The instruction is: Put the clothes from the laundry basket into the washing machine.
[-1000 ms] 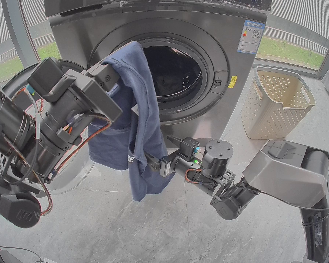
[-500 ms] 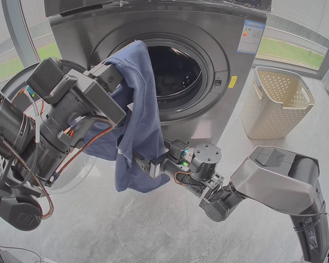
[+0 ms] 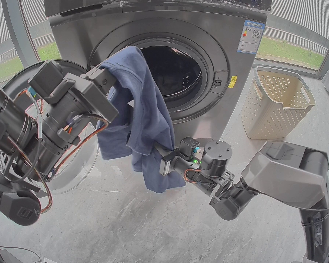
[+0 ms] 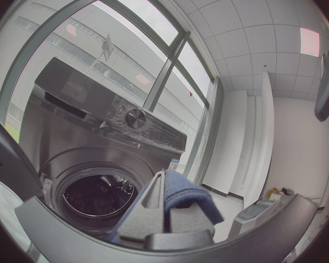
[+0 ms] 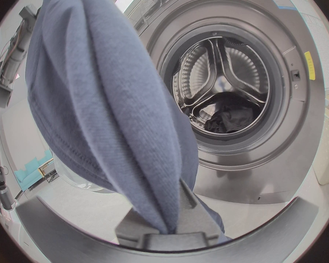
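On the left, the round door [image 3: 78, 168] of the washing machine [image 3: 223, 48] is swung wide open, and the left arm is in front of it. The left pincer [image 4: 165, 189] is up high, clenched on the top of a blue shirt [image 3: 142, 106]. The shirt hangs down from there in long folds. It covers the left edge of the machine's round hole [image 3: 175, 73], but it is still outside the machine. Lower down, the right pincer [image 3: 160, 152] is squeezed tight on a fold of the same shirt, just in front of the machine and under the hole. The shirt's end dangles above the grey floor [image 3: 135, 223]. Inside the drum lies a dark bundle of clothes [image 5: 230, 117]. On the right, the pale laundry basket [image 3: 278, 103] stands on the floor beside the machine.
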`<state>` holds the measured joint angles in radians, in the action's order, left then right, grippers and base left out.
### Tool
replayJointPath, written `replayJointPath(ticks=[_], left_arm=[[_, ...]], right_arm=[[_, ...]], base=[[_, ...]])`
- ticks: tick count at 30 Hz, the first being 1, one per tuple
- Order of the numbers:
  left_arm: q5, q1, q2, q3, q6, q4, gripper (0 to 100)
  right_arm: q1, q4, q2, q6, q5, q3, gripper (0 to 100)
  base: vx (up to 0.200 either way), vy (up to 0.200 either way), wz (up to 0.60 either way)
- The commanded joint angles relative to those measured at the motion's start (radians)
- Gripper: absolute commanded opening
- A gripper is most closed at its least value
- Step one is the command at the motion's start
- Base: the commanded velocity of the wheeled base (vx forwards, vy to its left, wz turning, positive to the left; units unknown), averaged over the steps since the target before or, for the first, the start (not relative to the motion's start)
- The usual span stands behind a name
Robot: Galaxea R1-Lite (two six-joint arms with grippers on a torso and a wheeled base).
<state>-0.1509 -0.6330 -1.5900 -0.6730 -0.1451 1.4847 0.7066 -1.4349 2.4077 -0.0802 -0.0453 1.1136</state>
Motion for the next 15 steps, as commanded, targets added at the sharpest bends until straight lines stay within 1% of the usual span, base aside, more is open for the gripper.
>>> replayJointPath(ticks=[1, 2, 4, 6, 7, 8, 9, 12, 13, 14, 15], left_arm=[[-0.001, 0.073, -0.022, 0.039, 0.001, -0.009, 0], [0.001, 0.099, -0.033, 0.062, 0.004, -0.009, 0], [-0.004, 0.118, -0.041, 0.092, 0.006, -0.009, 0], [-0.022, 0.131, -0.053, 0.131, 0.012, -0.011, 0], [-0.024, 0.133, -0.054, 0.135, 0.012, -0.009, 0], [-0.038, 0.139, -0.070, 0.164, 0.015, -0.009, 0], [-0.050, 0.139, -0.091, 0.196, 0.024, -0.006, 0], [-0.059, 0.139, -0.154, 0.243, 0.048, 0.009, 0], [-0.058, 0.139, -0.159, 0.245, 0.050, 0.011, 0], [-0.058, 0.145, -0.205, 0.256, 0.067, 0.019, 0], [-0.059, 0.151, -0.226, 0.260, 0.075, 0.029, 0]], right_arm=[[-0.030, -0.004, -0.142, -0.003, 0.007, -0.109, 0], [-0.042, -0.002, -0.182, -0.004, 0.007, -0.143, 0], [-0.059, 0.001, -0.225, -0.004, 0.007, -0.170, 0], [-0.076, 0.004, -0.255, -0.006, 0.007, -0.179, 0], [-0.076, 0.004, -0.257, -0.006, 0.007, -0.179, 0], [-0.085, 0.005, -0.272, -0.006, 0.007, -0.178, 0], [-0.088, 0.007, -0.289, -0.007, 0.007, -0.176, 0], [-0.087, 0.008, -0.306, -0.010, 0.009, -0.173, 0], [-0.087, 0.008, -0.306, -0.010, 0.009, -0.173, 0], [-0.079, 0.010, -0.312, -0.012, 0.013, -0.172, 0], [-0.076, 0.010, -0.314, -0.013, 0.021, -0.172, 0]], base=[[0.000, 0.000, 0.00], [0.000, 0.000, 0.00], [0.000, 0.000, 0.00], [0.000, 0.000, 0.00], [0.000, 0.000, 0.00], [0.000, 0.000, 0.00], [0.000, 0.000, 0.00], [0.000, 0.000, 0.00], [0.000, 0.000, 0.00], [0.000, 0.000, 0.00], [0.000, 0.000, 0.00]])
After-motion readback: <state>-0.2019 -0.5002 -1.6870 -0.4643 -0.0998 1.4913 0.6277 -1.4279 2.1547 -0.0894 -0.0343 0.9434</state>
